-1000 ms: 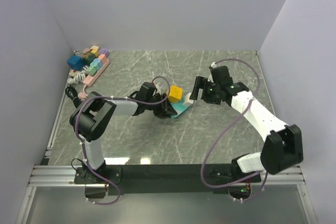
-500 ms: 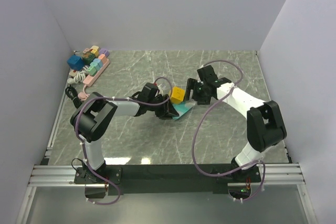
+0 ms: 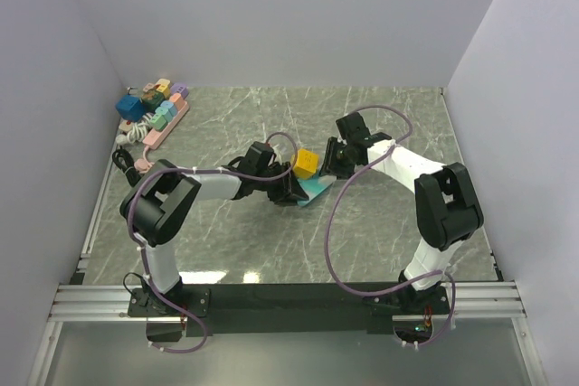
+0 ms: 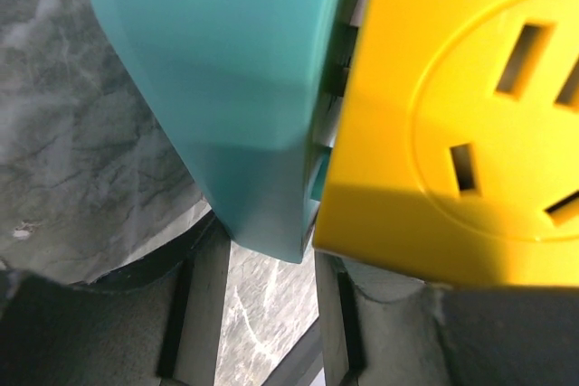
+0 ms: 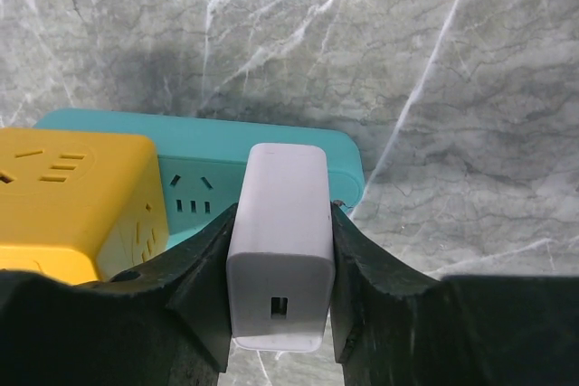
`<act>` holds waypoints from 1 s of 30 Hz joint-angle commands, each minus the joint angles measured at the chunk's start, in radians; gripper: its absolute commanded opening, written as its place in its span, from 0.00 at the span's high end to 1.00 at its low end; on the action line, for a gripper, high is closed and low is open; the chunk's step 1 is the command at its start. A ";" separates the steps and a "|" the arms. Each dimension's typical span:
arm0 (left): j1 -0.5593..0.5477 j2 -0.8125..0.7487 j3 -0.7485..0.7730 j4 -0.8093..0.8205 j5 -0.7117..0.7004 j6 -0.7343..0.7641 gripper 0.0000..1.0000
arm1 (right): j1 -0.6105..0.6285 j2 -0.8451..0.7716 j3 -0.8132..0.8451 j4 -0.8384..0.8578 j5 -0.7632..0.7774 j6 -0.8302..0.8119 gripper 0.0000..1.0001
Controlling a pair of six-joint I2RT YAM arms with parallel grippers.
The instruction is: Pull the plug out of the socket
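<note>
While the white plug [image 5: 279,250] sat seated in the teal power strip [image 5: 194,133], with a yellow cube adapter [image 5: 77,196] plugged in near it on one side, the right gripper [image 5: 280,223] was clamped on it, one black finger pressed to each smooth flat side. The left gripper [image 4: 270,264] pinched the strip's rounded, glossy end, all of it resting mid-table on grey veined marble [image 5: 425,88]. Well apart, by the far left corner, lay a pink strip [image 3: 161,128] crowded with coloured blocks.
</note>
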 commanded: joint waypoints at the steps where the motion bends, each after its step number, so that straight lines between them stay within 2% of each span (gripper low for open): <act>1: -0.014 -0.052 0.009 -0.016 -0.077 0.014 0.70 | 0.011 0.020 0.009 0.057 -0.063 0.004 1.00; 2: -0.014 -0.073 -0.005 -0.010 -0.094 0.011 0.64 | 0.012 0.017 0.009 0.049 -0.072 0.004 1.00; 3: -0.014 -0.084 -0.011 -0.008 -0.117 0.010 0.52 | 0.011 0.016 0.017 0.040 -0.074 0.004 1.00; 5: -0.014 -0.121 -0.032 -0.002 -0.182 0.016 0.39 | 0.009 0.016 0.029 0.018 -0.077 -0.003 1.00; 6: -0.014 -0.133 -0.038 -0.007 -0.202 0.019 0.27 | 0.009 0.016 0.032 0.014 -0.078 -0.005 1.00; 7: -0.014 -0.151 -0.049 -0.008 -0.237 0.024 0.26 | 0.008 0.014 0.037 0.007 -0.082 -0.006 1.00; 8: -0.014 -0.159 -0.054 -0.014 -0.254 0.028 0.17 | 0.008 0.015 0.044 -0.003 -0.094 -0.008 1.00; 12: -0.014 -0.179 -0.074 -0.040 -0.315 0.050 0.15 | -0.006 0.031 0.063 -0.026 -0.138 0.003 1.00; 16: -0.015 -0.168 -0.110 0.013 -0.311 0.045 0.15 | -0.018 0.040 0.067 -0.028 -0.192 0.033 1.00; 24: -0.035 -0.179 -0.154 0.124 -0.360 -0.016 0.19 | -0.023 0.020 0.046 0.030 -0.273 0.171 1.00; 30: -0.066 -0.176 -0.100 0.125 -0.397 -0.013 0.27 | -0.020 -0.012 0.023 0.040 -0.261 0.198 1.00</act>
